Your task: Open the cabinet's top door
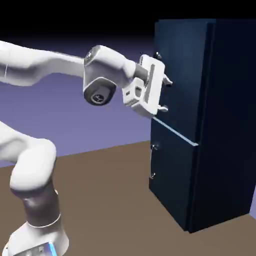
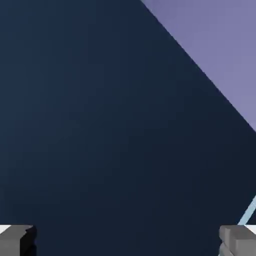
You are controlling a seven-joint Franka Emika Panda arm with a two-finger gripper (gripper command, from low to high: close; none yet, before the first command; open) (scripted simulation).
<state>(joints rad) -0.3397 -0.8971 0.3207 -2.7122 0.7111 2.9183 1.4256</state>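
Note:
The tall dark navy cabinet (image 1: 225,150) stands at the exterior view's right. Its top door (image 1: 186,70) lies flat and closed above the pale seam (image 1: 175,132). My gripper (image 1: 167,95) is open and pressed close to the door's left edge, one fingertip above the other. Only the top end of the door's thin bar handle (image 1: 158,54) shows above the hand; the rest is hidden behind it. In the hand view the dark door panel (image 2: 100,130) fills most of the picture, and my gripper (image 2: 128,242) has nothing but that panel between its widely spread tips.
The shorter lower door (image 1: 172,175) has its own small handle (image 1: 152,161) near its left edge. The cabinet stands on a brown floor (image 1: 110,200). The seam (image 2: 247,215) shows as a pale line at the hand view's lower right.

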